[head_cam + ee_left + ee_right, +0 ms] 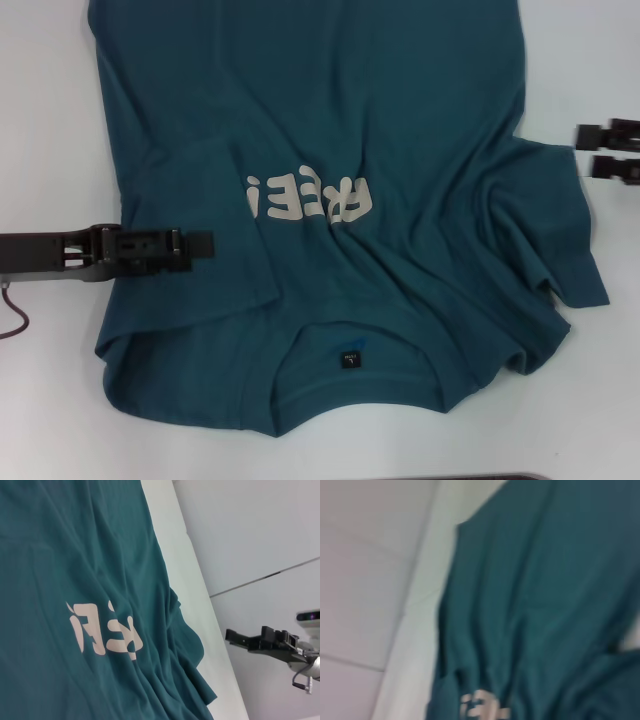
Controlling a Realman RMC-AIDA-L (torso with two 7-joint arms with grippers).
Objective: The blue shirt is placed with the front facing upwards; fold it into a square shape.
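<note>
White tabletop (pixel 40 120) carries everything. Blue shirt (pixel 400 120) lies spread on it front up, collar toward the robot, hem running out of the head view's far edge; cream lettering (pixel 308 198) on the chest sits between the two end effectors. Shirt's left sleeve is folded in over the body, its edge just under and beyond the left end effector (pixel 205 243); right sleeve is rumpled in a bunch just near-side of the right end effector (pixel 590 150). Left end effector reaches in over the shirt's left edge, fingers look closed together, holding nothing as far as I can tell, contact with fabric unclear. Right end effector sits off the shirt's right edge over bare tabletop, fingers apart, empty. Small dark neck label (pixel 349 359) inside collar.
</note>
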